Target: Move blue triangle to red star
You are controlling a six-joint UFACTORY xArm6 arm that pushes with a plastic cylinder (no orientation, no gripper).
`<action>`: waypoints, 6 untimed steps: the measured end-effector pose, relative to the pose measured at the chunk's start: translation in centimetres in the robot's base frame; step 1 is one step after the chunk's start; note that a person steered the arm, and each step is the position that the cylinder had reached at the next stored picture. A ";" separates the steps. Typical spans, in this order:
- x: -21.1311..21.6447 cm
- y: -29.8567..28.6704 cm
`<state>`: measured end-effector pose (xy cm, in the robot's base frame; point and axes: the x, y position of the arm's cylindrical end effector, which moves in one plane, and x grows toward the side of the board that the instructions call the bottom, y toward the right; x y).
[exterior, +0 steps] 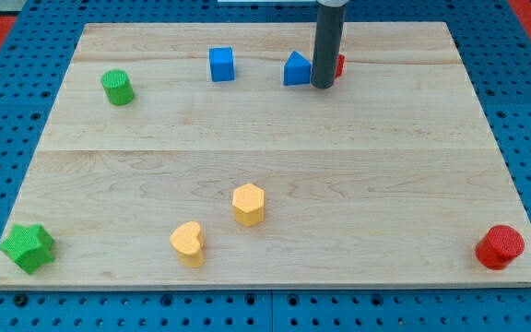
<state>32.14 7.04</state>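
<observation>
The blue triangle (pixel 296 69) sits near the view's top, just right of centre. My rod stands right beside it, with my tip (pixel 323 86) touching or almost touching its right side. A red block (pixel 338 65), mostly hidden behind the rod, shows only as a sliver to the rod's right; its shape cannot be made out. The triangle and the red block are about a rod's width apart.
A blue cube (pixel 221 65) lies left of the triangle. A green cylinder (pixel 117 88) is at top left, a green star (pixel 28 247) at bottom left. A yellow heart (pixel 188 243) and yellow hexagon (pixel 248 204) sit at bottom centre. A red cylinder (pixel 500 247) is at bottom right.
</observation>
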 end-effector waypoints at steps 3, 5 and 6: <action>-1.3 -4.0; -2.2 -3.8; -2.2 -3.1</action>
